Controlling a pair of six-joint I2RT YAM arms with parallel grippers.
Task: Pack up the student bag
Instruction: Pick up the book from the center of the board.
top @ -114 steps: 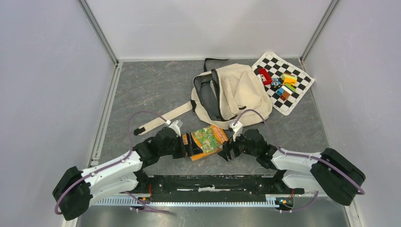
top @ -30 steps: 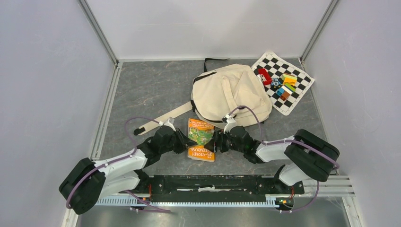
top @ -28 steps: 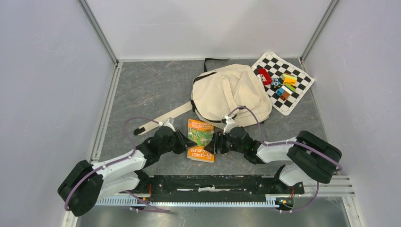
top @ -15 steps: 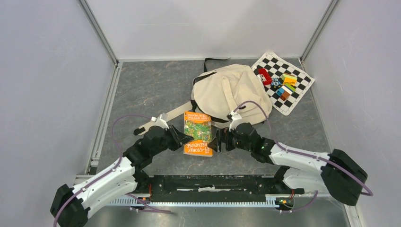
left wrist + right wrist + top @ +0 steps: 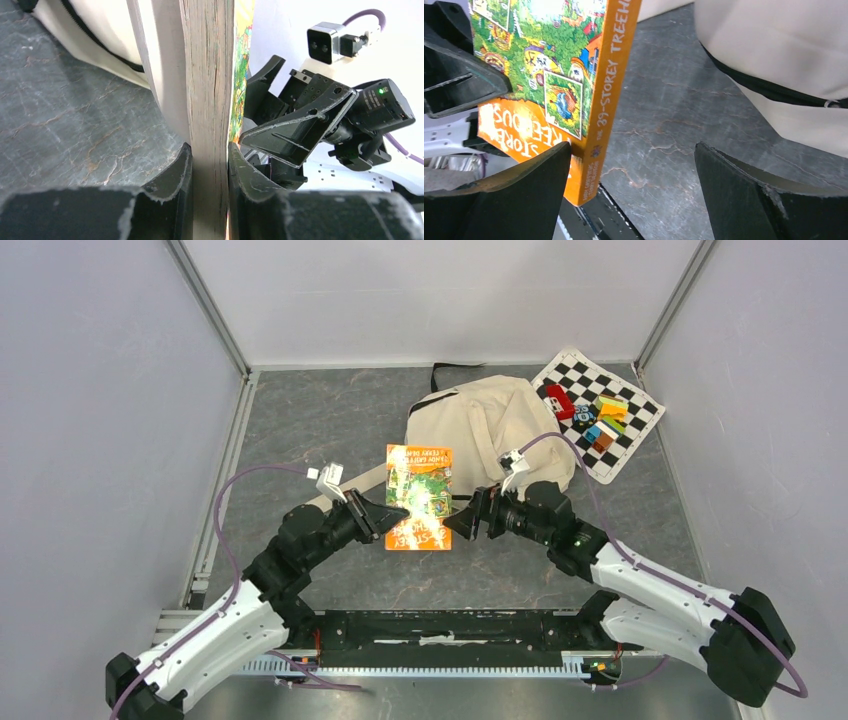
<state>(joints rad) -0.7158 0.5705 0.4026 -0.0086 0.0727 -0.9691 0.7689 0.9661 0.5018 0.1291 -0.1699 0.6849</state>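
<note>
An orange book [image 5: 420, 495] with a green picture cover hangs above the table, just in front of the cream student bag [image 5: 500, 430]. My left gripper [image 5: 385, 523] is shut on the book's left edge. In the left wrist view both fingers press the book's page block [image 5: 210, 100] at the left gripper [image 5: 207, 150]. My right gripper [image 5: 462, 517] stands open at the book's right side. In the right wrist view the orange spine [image 5: 609, 75] juts just inside the right gripper [image 5: 633, 150], next to its left finger. The bag's black zipper [image 5: 774, 92] shows to the right.
A black-and-white checkered mat [image 5: 625, 455] with several small coloured toys [image 5: 598, 418] lies at the back right, beside the bag. A cream strap [image 5: 375, 476] runs from the bag toward the left arm. Grey walls and metal rails close in the table.
My left gripper has lifted the book off the table and carried it toward the bag. The right gripper has stayed wide open and moved along beside the book.
</note>
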